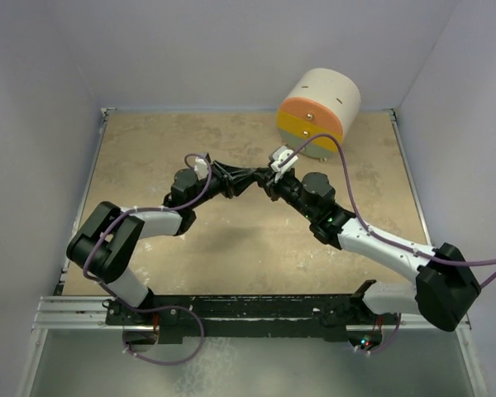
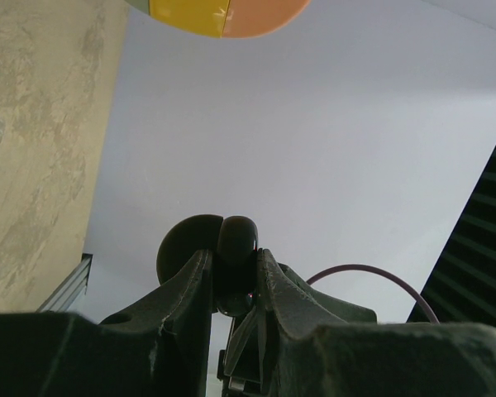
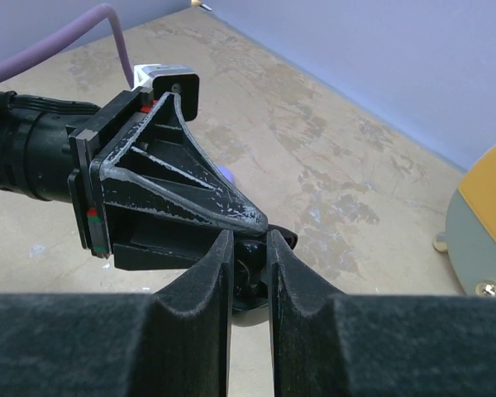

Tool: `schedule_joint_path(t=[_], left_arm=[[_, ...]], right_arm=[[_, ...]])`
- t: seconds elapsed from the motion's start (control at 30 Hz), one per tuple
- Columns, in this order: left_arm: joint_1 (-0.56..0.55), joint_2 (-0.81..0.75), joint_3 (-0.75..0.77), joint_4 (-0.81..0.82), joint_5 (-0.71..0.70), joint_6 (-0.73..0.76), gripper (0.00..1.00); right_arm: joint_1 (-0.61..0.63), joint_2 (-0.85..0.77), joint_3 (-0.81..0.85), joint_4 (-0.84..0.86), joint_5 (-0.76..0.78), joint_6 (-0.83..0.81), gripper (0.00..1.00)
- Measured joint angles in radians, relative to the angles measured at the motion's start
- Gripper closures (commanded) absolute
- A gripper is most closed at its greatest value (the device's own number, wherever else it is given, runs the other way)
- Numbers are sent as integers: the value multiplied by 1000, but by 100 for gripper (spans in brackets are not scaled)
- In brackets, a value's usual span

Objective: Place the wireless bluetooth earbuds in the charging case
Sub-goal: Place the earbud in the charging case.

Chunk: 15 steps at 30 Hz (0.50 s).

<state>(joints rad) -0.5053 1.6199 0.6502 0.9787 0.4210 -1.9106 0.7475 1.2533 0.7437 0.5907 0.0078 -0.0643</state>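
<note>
Both arms meet in mid-air over the middle of the table. My left gripper [image 1: 250,177] [image 2: 234,258] is shut on a black round charging case [image 2: 190,240], whose two halves bulge out above the fingers. My right gripper [image 1: 267,182] [image 3: 248,245] faces it tip to tip. Its jaws are shut on a small glossy black earbud [image 3: 253,258], which sits right against the case rim [image 3: 286,240]. In the right wrist view the left gripper's black fingers [image 3: 169,194] fill the left half. The case's inside is hidden.
A cream cylinder with an orange and yellow face [image 1: 318,112] lies on its side at the back right. A small lavender thing [image 3: 226,174] peeks out on the tabletop behind the left gripper. Pale walls enclose the tan table [image 1: 149,157].
</note>
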Motion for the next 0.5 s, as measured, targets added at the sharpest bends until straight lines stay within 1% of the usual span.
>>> schedule_joint_path(t=[0.5], left_arm=[[1,7,6,-10,56,10,100]], right_arm=[[0,-23,-15,-3,0,-2,100]])
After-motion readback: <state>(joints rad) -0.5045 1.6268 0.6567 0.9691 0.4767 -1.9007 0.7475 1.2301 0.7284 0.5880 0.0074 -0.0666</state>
